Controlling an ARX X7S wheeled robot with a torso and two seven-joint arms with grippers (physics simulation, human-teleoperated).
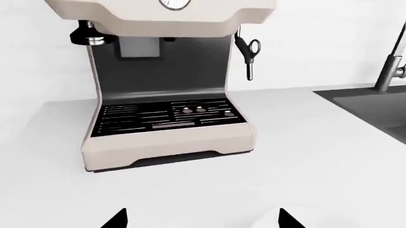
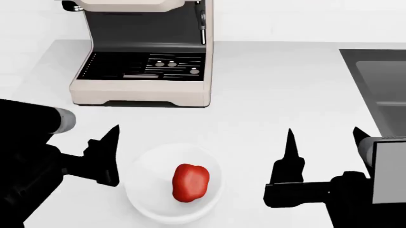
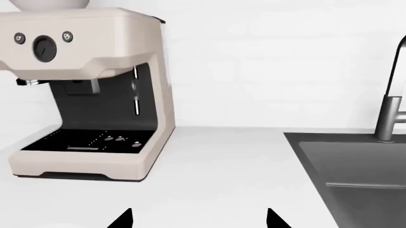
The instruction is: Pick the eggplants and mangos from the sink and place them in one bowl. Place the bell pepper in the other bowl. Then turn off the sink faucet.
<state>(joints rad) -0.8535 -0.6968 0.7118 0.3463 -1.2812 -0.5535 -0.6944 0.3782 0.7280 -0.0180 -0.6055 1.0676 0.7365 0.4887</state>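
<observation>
The bell pepper (image 2: pixel 190 182) lies inside a white bowl (image 2: pixel 144 164) on the white counter (image 2: pixel 266 90), close to the robot and in front of a cream espresso machine (image 2: pixel 142 52) that stands against the wall. The left end effector (image 2: pixel 161 142) hangs at the bowl's left rim with its one visible black fingertip (image 2: pixel 113 134) pointing away from the robot; the left wrist view shows its two tips set wide apart and nothing between them. The right end effector (image 2: pixel 324 137) hovers over bare counter to the right of the bowl, fingers spread wide and empty. The sink (image 2: pixel 381 90) is sunk into the counter at the far right, and the sink faucet (image 3: pixel 390 114) rises behind it.
</observation>
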